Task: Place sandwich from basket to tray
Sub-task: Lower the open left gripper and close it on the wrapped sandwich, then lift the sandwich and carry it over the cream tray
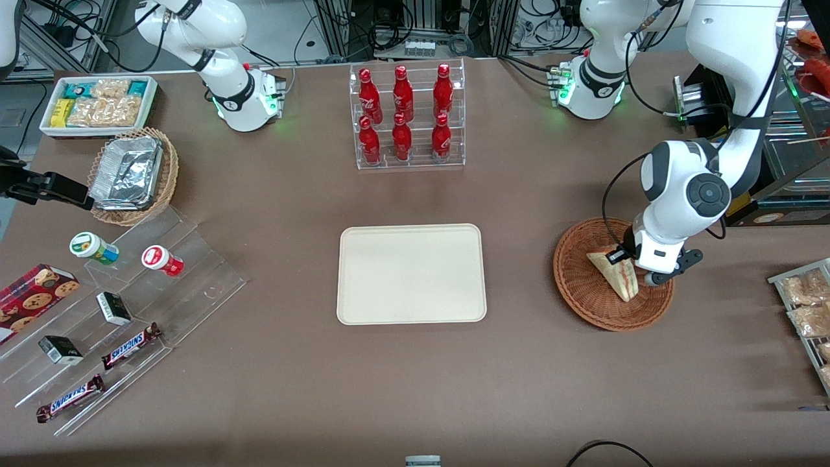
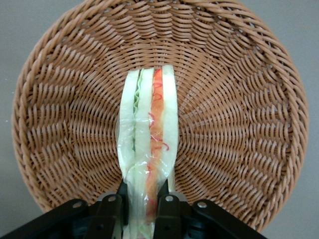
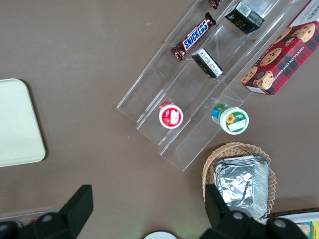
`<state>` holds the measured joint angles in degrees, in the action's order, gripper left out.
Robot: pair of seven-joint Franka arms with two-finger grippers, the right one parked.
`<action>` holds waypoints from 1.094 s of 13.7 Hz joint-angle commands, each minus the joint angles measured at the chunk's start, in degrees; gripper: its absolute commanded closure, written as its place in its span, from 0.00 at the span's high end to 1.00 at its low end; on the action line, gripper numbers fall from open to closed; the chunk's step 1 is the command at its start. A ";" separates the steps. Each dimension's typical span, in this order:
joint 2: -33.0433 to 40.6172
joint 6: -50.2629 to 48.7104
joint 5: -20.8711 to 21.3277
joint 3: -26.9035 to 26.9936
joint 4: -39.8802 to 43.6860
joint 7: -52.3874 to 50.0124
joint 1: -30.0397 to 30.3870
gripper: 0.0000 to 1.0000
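Note:
The sandwich (image 1: 616, 274), a wrapped white-bread wedge with red, orange and green filling, stands on edge in the reddish-brown wicker basket (image 1: 583, 298) toward the working arm's end of the table. In the left wrist view the sandwich (image 2: 149, 144) shows its cut edge over the basket's weave (image 2: 234, 119). My left gripper (image 1: 639, 275) is down in the basket and shut on the sandwich's wide end, one black finger (image 2: 121, 196) pressed on each side; it also shows in the wrist view (image 2: 142, 201). The cream-beige tray (image 1: 411, 273) lies flat mid-table, beside the basket, with nothing on it.
A clear rack of red bottles (image 1: 407, 117) stands farther from the front camera than the tray. A rack of bagged snacks (image 1: 807, 305) sits at the table edge beside the basket. Tiered acrylic shelves with snacks (image 1: 110, 318), a tan foil-tray basket (image 1: 133, 175) and a white bin (image 1: 97, 104) lie toward the parked arm's end.

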<state>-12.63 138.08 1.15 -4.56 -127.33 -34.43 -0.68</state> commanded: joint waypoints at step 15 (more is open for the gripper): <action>-11.60 -18.55 -0.10 -0.45 29.04 -3.18 -29.53 0.00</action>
<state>-18.26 120.87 1.14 -5.88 -105.41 -36.45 -27.44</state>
